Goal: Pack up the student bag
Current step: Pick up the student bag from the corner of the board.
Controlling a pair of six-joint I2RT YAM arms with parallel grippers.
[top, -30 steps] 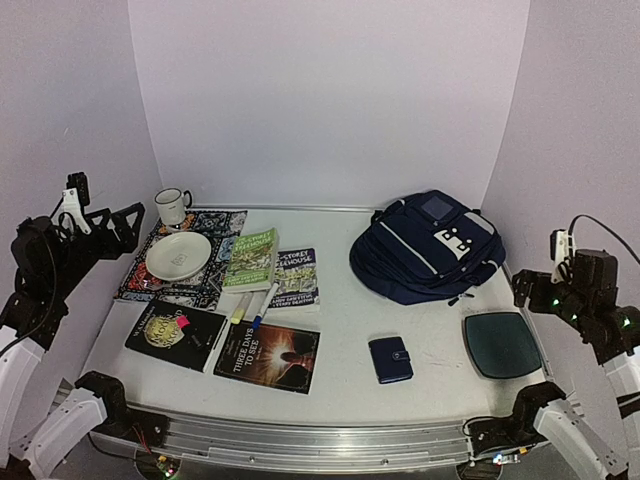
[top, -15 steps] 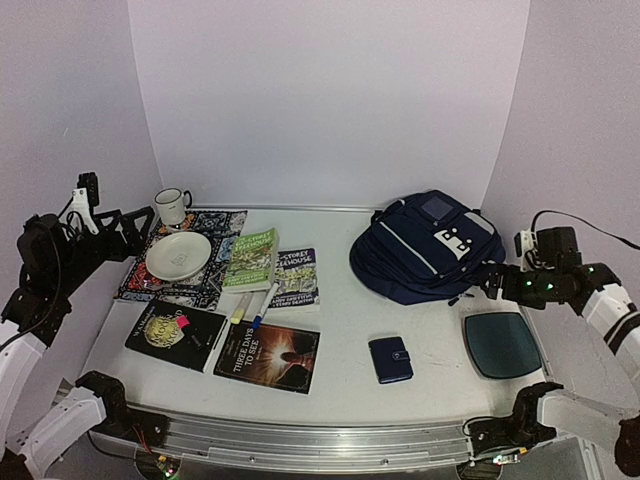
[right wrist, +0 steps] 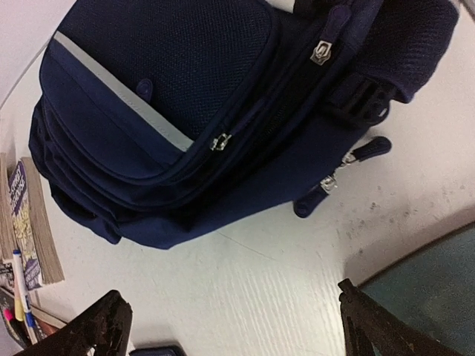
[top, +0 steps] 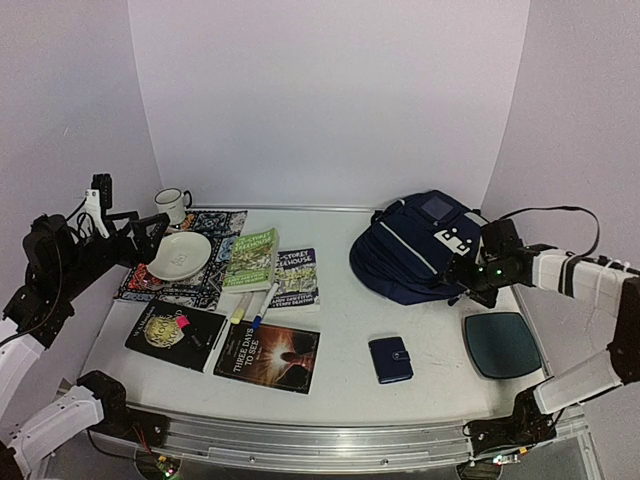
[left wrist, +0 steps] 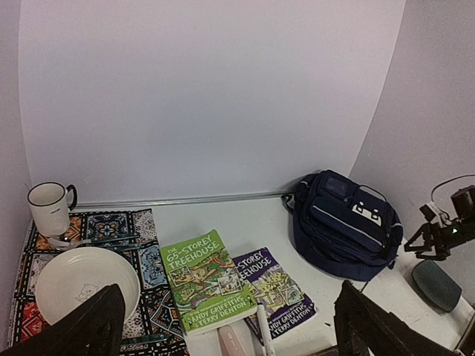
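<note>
The student bag [top: 415, 250] is a navy backpack with white piping and a white patch. It lies zipped at the back right of the table. It also shows in the left wrist view [left wrist: 341, 222] and fills the top of the right wrist view [right wrist: 185, 111]. My right gripper [top: 460, 278] is open and empty. It hovers just off the bag's near right edge, by its zip pulls [right wrist: 349, 159], with its jaws wide apart [right wrist: 237, 326]. My left gripper [top: 152, 228] is open and empty, raised over the plate [top: 178, 255] at the far left [left wrist: 230, 330].
A green book [top: 251, 258], a purple book [top: 298, 275], two dark books [top: 268, 357], two markers [top: 252, 303] and a small navy wallet [top: 390, 358] lie on the table. A mug [top: 172, 205] and a patterned mat [top: 215, 222] are back left. A teal pad [top: 500, 343] lies right.
My right arm has swung in from the table's right edge to the bag's near right side. My left gripper has moved a little right, over the plate.
</note>
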